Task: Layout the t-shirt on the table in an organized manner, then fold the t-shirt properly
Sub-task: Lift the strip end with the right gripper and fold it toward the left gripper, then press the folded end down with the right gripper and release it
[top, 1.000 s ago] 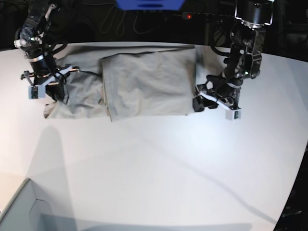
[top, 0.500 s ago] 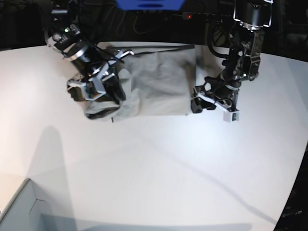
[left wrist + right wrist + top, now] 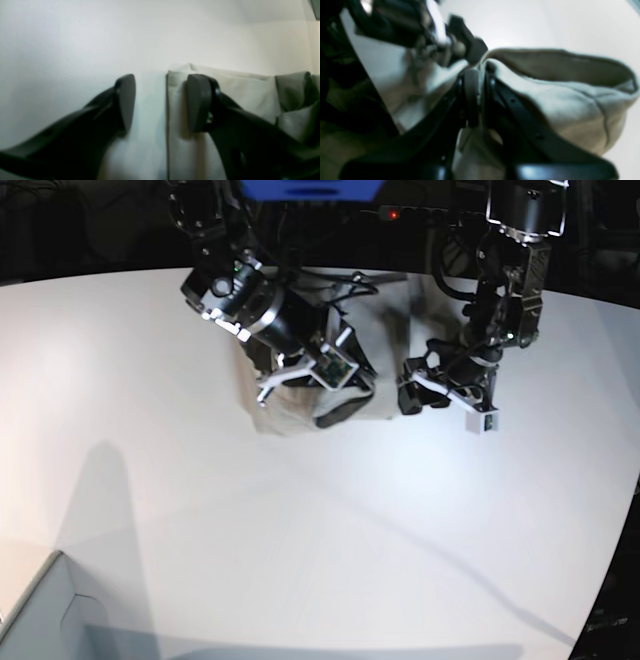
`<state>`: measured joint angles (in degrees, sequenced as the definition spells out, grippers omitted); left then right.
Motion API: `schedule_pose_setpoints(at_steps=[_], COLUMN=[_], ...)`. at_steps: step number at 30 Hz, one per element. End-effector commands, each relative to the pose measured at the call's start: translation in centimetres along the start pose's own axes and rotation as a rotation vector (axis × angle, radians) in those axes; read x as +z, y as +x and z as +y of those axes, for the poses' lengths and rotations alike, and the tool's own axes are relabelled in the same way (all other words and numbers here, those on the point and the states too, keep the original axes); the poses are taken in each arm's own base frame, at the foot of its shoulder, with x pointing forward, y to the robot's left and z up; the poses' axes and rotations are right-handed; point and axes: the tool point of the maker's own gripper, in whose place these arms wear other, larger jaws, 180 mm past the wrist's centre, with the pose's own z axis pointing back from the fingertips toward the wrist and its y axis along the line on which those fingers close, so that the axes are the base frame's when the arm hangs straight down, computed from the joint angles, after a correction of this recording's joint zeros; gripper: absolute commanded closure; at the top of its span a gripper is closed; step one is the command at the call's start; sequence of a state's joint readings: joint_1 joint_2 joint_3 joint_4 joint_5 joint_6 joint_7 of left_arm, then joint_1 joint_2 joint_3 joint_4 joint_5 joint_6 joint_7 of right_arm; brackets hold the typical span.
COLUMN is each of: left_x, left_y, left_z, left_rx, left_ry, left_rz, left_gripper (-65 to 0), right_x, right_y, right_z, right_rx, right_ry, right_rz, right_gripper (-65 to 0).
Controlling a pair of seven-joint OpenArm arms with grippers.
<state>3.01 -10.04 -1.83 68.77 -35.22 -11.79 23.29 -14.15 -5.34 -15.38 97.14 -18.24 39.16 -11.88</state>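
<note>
The light grey-beige t-shirt [image 3: 392, 330] lies bunched at the back of the white table [image 3: 300, 530], mostly under my right arm. My right gripper [image 3: 335, 395] is over the shirt's middle and is shut on a fold of the t-shirt [image 3: 570, 100], which hangs as a raised loop from my right gripper [image 3: 480, 92]. My left gripper [image 3: 412, 392] stands open at the shirt's right edge. In the left wrist view my left gripper [image 3: 161, 100] straddles that hemmed edge: one finger is over the t-shirt [image 3: 237, 87], the other over the bare table [image 3: 75, 50].
A pale grey box corner [image 3: 40, 610] sits at the near left. A blue object [image 3: 310, 188] and dark cables lie beyond the table's back edge. The table's curved edge runs down the right side.
My right arm has swept from the far left to the right, carrying the shirt's left end over the folded body. The left arm has barely moved and stays open.
</note>
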Motion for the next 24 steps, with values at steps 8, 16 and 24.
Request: schedule_pose_setpoints(at_steps=[8, 16, 24], left_x=[2.7, 3.5, 2.2], left_y=[3.2, -0.1, -2.4], left_z=[2.8, 5.1, 3.5], left_rx=[-0.101, -0.095, -0.046], left_ry=[0.035, 0.082, 0.058], left_rz=[-0.055, 0.024, 0.060], left_gripper=[-32.3, -32.0, -18.9], right_x=[-1.2, -1.3, -1.5], right_y=[2.6, 3.1, 3.7], right_z=[0.3, 0.1, 1.2], right_rx=[0.033, 0.043, 0.060], right_ry=[0.041, 0.040, 0.071], right_rz=[-0.075, -0.087, -0.099], right_gripper=[0.0, 0.0, 0.0])
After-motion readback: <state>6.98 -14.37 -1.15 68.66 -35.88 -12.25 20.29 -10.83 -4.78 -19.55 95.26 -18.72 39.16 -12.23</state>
